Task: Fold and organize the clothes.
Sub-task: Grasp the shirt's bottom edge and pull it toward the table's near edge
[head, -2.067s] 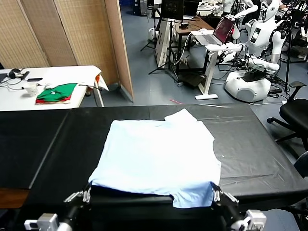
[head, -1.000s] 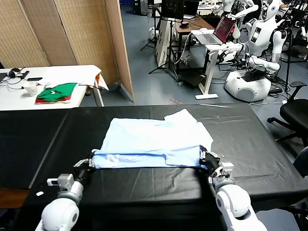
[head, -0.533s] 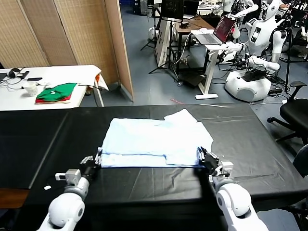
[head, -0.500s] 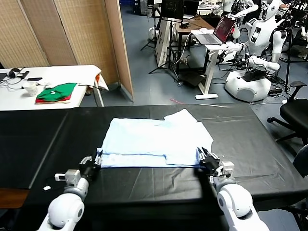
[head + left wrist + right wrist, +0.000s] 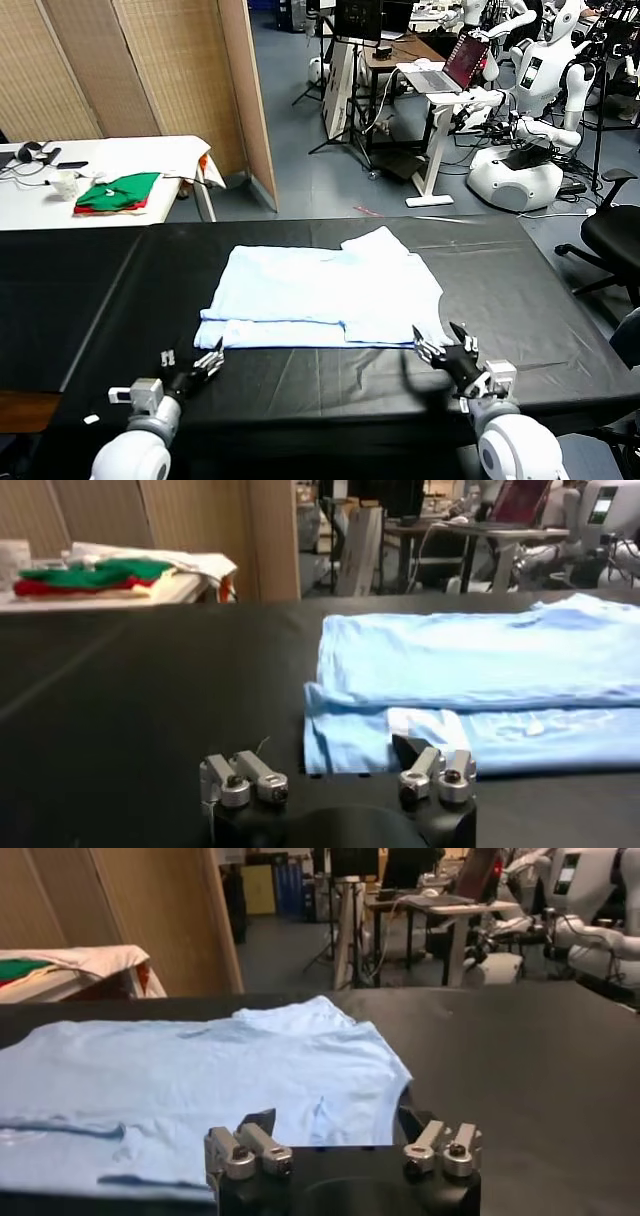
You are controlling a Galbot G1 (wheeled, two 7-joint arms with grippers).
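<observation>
First fold looks done: the T-shirt [image 5: 325, 293] lies on the black table [image 5: 80, 300], roughly mid-width and closer to the far edge than the near one. Its near hem is doubled back, so a second layer runs as a band along the shirt's near edge; the left wrist view shows that band with faint white lettering on it. One sleeve sticks out toward the table's far right corner and is not tucked.

Left gripper [image 5: 192, 366] sits just off the shirt's near-left corner, fingers spread, holding nothing. Right gripper [image 5: 446, 355] sits just off the near-right corner, fingers also apart, empty. Both are clear of the fabric and low over the table near its near edge.

My read on what's left: the shirt is only halved front-to-back and is wide, so the sleeves and sides need folding in, probably one more fold to get a compact packet, then placing it wherever "organized" means. No target spot is evident here.

Count:
- T-shirt: 1
- grippers: 2, both empty
- black table: 1
- white side table [image 5: 130, 160] beyond the far left corner: 1, carrying a green and red folded pile [image 5: 118, 192], not part of this job.
</observation>
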